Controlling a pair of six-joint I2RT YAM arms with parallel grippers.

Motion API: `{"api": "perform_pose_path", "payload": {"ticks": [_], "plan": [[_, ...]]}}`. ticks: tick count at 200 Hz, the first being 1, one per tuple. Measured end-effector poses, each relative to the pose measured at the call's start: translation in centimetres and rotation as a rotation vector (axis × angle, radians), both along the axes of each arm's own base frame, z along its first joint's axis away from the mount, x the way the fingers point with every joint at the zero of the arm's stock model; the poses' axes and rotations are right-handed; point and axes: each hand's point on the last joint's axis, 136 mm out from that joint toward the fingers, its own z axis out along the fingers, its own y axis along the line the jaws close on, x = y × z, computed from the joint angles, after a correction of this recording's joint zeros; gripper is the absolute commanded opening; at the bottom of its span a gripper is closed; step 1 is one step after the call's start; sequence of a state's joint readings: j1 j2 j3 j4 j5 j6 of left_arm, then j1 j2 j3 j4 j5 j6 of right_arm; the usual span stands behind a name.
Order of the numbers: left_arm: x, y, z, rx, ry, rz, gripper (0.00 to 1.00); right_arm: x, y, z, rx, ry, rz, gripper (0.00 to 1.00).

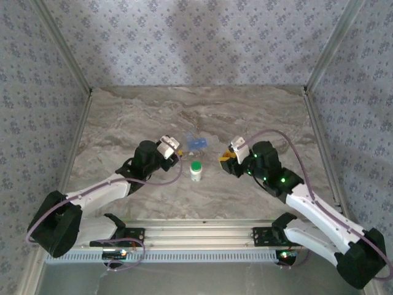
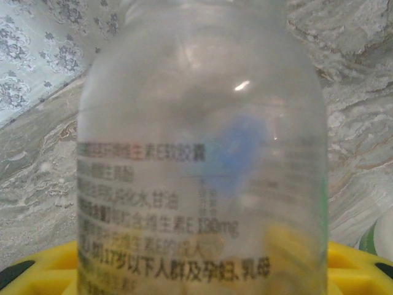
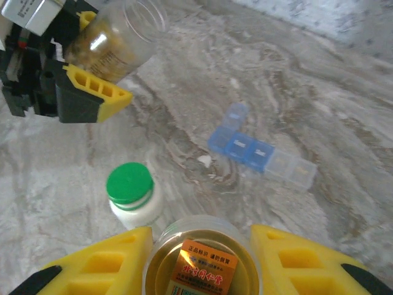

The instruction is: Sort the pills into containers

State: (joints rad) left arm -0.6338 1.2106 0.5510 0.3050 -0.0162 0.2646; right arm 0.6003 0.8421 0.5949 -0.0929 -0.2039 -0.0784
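Over the marble counter (image 1: 123,123), left pincer (image 3: 101,58) grips a clear uncapped pill bottle (image 2: 202,153); right pincer (image 3: 199,270) clamps a clear orange-labelled jar (image 3: 199,249).

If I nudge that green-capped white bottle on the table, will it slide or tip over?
The green-capped bottle stands upright, taller than wide, so a push near the cap would probably tip it. Round-bodied, it would likely roll once down. The table looks smooth, so a low push may just slide it.

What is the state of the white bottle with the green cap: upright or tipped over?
Upright. The green-capped bottle stands on its base on the table, cap on top.
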Motion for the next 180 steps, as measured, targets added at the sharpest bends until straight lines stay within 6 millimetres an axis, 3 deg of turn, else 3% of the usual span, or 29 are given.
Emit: {"api": "perform_pose_path", "payload": {"ticks": [35, 71, 135, 180], "plan": [[1.3, -0.5, 0.1, 0.067, 0.034, -0.022, 0.27, -0.2, -2.2, 1.3, 0.063, -0.086, -0.110, 0.09], [2.6, -1.0, -1.1, 0.167, 0.105, -0.066, 0.27, -0.3, -3.5, 2.1, 0.143, -0.119, -0.180, 0.09], [3.9, 0.1, -3.5, 0.285, 0.218, -0.108, 0.27, -0.3, -3.7, 2.6, 0.196, -0.113, -0.203, 0.10], [4.0, 0.0, -6.5, 0.371, 0.297, -0.156, 0.27, -0.2, -3.8, 2.5, 0.204, -0.104, -0.212, 0.10]]}}
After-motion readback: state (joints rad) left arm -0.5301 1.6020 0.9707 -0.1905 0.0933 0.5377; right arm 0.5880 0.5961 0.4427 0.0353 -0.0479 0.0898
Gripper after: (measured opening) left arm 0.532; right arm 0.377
